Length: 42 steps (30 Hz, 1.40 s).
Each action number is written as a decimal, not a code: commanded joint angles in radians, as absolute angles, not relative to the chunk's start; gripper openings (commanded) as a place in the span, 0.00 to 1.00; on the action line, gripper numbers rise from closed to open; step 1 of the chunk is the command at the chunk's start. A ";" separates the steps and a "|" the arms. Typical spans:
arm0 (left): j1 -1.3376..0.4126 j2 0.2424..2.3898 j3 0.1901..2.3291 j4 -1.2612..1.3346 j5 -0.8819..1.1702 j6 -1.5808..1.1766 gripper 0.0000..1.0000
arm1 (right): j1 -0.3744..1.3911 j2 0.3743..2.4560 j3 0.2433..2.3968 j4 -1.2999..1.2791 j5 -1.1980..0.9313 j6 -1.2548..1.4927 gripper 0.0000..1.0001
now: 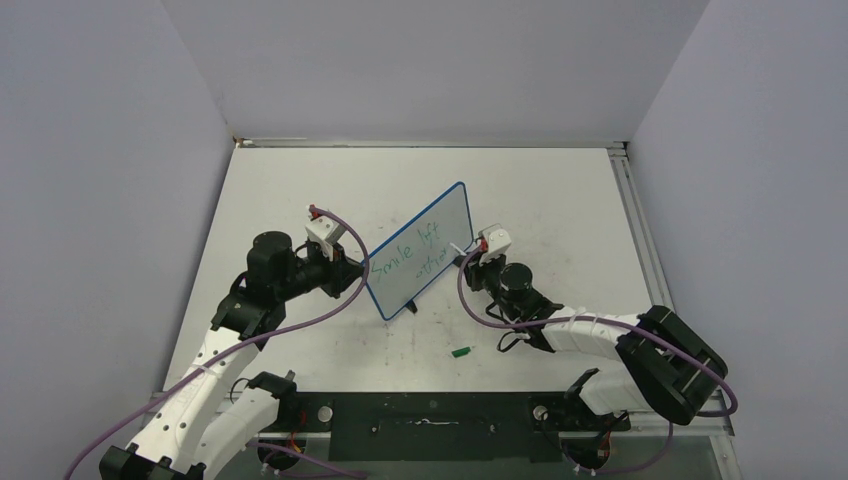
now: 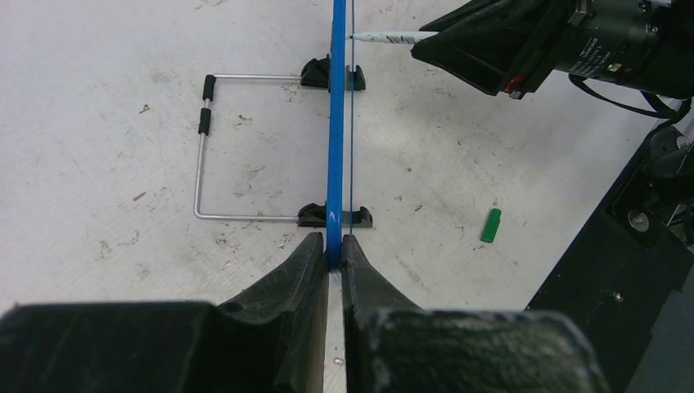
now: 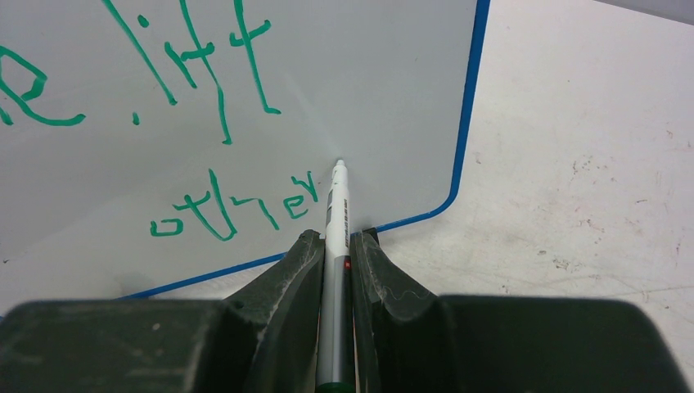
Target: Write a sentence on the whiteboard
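The whiteboard [image 1: 420, 250], white with a thin blue frame, stands upright in the middle of the table. My left gripper [image 1: 358, 268] is shut on its left edge; the left wrist view shows the blue frame [image 2: 335, 123] edge-on between my fingers [image 2: 303, 262]. Green handwriting, the sentence [image 1: 405, 252], runs in two lines; the right wrist view shows "lift" and "other" [image 3: 233, 209]. My right gripper [image 3: 336, 246] is shut on a white marker [image 3: 335, 213], its tip at the board just right of "other". It also shows in the top view [image 1: 468, 252].
A green marker cap [image 1: 461, 351] lies on the table in front of the board, also in the left wrist view [image 2: 490, 225]. The board's wire stand [image 2: 205, 164] rests behind it, the black feet [image 2: 331, 75] under its lower edge. Grey walls enclose the table.
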<state>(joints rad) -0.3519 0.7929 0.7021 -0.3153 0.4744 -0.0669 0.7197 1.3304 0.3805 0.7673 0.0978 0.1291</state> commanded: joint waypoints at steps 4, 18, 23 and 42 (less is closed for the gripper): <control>-0.354 0.799 0.718 -0.350 0.465 -0.061 0.00 | 0.716 1.356 0.420 0.833 0.077 0.130 0.05; -0.354 0.801 0.718 -0.352 0.464 -0.060 0.00 | 0.739 1.362 0.400 0.803 0.053 0.145 0.05; -0.354 0.800 0.718 -0.351 0.465 -0.061 0.00 | 0.749 1.376 0.406 0.796 0.078 0.143 0.05; -0.354 0.798 0.718 -0.351 0.464 -0.060 0.00 | 0.756 1.414 0.425 0.786 0.175 0.152 0.05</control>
<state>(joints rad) -0.3519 0.7929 0.7021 -0.3164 0.4744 -0.0669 0.7486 1.3960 0.3874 0.7536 0.1654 0.1406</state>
